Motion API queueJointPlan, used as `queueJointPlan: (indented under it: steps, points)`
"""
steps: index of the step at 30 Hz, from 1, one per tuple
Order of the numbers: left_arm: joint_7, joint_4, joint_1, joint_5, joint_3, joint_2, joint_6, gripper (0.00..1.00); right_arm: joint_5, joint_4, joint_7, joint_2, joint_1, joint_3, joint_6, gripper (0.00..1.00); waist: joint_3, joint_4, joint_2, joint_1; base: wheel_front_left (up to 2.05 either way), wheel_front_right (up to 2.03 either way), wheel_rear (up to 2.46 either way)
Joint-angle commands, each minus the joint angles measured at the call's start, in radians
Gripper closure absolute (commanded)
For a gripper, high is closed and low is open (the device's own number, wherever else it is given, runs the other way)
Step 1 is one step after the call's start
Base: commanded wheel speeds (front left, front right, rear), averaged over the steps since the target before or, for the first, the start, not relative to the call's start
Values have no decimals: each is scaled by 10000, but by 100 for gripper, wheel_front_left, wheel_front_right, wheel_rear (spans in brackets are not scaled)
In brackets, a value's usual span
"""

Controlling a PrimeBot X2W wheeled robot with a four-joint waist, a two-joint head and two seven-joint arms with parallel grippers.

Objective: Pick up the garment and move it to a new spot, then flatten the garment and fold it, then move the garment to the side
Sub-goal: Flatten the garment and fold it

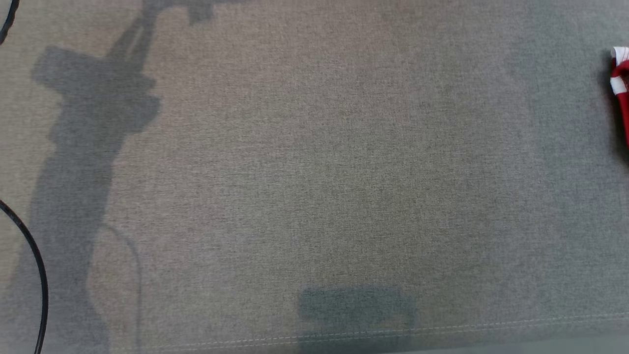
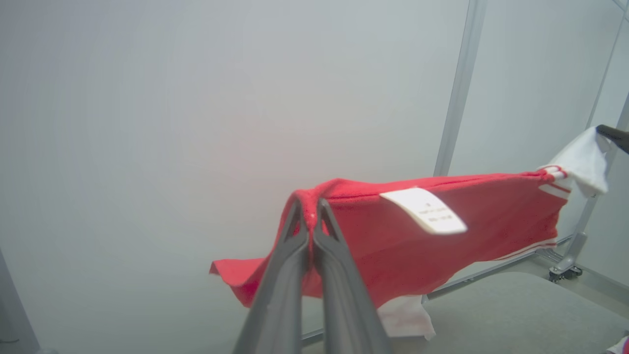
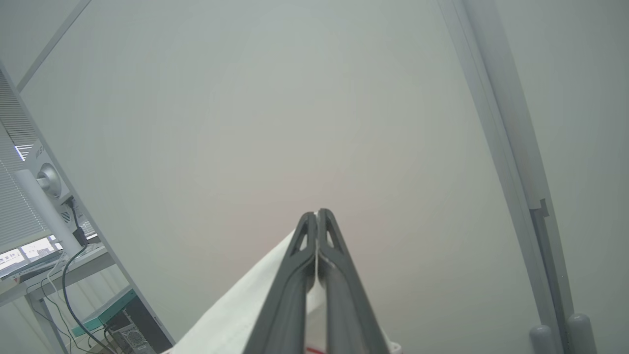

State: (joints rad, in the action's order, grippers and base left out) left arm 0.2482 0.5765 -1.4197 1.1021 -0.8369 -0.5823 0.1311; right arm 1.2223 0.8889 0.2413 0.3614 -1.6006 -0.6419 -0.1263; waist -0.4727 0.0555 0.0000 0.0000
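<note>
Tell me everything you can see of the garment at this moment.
The garment is red, soft-looking fabric with white striped trim, white panels and a white label. It hangs stretched in the air, clear of the grey table, the left gripper pinching its red edge and the right gripper pinching a white corner.

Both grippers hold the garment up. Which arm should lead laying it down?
Right, probably: the right gripper pinches the garment by its white sleeve, and that striped end hangs in the air, out of the head view.
</note>
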Motion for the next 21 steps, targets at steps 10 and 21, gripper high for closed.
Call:
queueJointPlan:
  steps: [10,21]
  points:
    - [132,14,4264,298,623,-273,-5,100,2304,-3184,-1910,1766,4866,-824,-44,100,370,257,0,0,0,0,0]
    - [134,-526,8163,-751,2315,943,-5,100,3470,-4880,-2190,2999,8872,-1345,-44,100,2051,-66,0,0,0,0,0]
